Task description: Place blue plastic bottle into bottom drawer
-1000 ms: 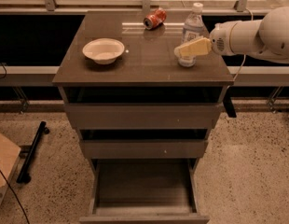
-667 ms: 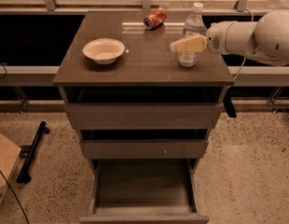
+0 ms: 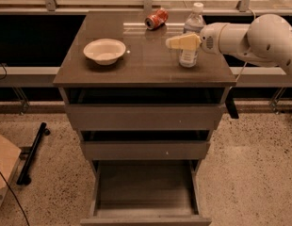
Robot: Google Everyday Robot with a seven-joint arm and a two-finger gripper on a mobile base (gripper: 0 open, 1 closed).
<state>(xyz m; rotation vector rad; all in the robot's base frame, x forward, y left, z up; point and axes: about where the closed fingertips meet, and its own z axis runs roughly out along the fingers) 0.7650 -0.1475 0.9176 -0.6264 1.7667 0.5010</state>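
Note:
The blue plastic bottle [image 3: 191, 28] stands upright on the cabinet top at the right, clear with a white cap and a label. My gripper [image 3: 176, 42], with yellowish fingers on a white arm coming in from the right, lies across the front of the bottle at label height, its tip reaching past the bottle's left side. The bottom drawer [image 3: 145, 188] is pulled wide open under the cabinet, and its box interior holds nothing.
A white bowl [image 3: 105, 51] sits on the left of the cabinet top [image 3: 136, 69]. A crushed red can [image 3: 156, 19] lies at the back. The two upper drawers are slightly out. A cardboard box [image 3: 4, 166] and a black bar [image 3: 33, 152] lie on the floor at left.
My gripper has moved left and a little up across the front of the bottle. The bottle has shifted slightly left; the bowl, can and drawers have not moved.

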